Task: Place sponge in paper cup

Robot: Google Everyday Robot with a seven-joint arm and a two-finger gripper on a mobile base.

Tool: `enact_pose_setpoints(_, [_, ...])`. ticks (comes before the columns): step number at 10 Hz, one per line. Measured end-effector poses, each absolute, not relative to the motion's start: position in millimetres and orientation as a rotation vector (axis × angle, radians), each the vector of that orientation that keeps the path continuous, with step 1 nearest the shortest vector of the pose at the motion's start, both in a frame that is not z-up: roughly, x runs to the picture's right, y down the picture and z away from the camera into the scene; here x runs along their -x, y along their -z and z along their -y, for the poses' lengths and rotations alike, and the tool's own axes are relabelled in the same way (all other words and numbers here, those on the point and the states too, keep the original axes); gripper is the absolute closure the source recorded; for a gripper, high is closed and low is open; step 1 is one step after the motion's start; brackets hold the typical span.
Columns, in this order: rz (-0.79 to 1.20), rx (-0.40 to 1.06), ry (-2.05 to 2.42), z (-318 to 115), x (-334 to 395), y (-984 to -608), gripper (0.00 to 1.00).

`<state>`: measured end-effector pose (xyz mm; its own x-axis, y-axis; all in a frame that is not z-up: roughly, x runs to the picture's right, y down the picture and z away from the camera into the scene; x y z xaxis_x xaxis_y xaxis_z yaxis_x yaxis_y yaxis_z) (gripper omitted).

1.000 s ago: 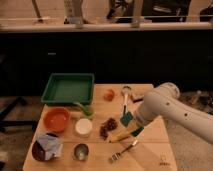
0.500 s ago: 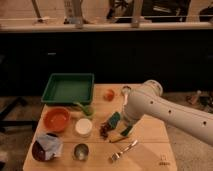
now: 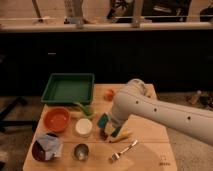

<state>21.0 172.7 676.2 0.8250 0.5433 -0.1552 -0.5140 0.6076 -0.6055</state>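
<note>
Here, step: transport, with the sponge (image 3: 103,120) held short of the paper cup (image 3: 83,127).
Gripper (image 3: 107,129): low over the table (image 3: 150,142), apparently closed on the sponge.
Sponge: tilted, just beside the cup, outside its rim.
Next move: centre over the cup's mouth, lower, release; the fit looks tight.

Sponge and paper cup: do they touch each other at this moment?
Apart. The camera view shows a strip of the table between the paper cup and the sponge, which the gripper holds just beside the cup.
</note>
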Motion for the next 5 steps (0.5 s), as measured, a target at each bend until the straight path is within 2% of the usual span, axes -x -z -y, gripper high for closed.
enact_pose_setpoints(5, [0.105, 0.686, -0.506, -173.5, 35.4, -671.7, 1.0])
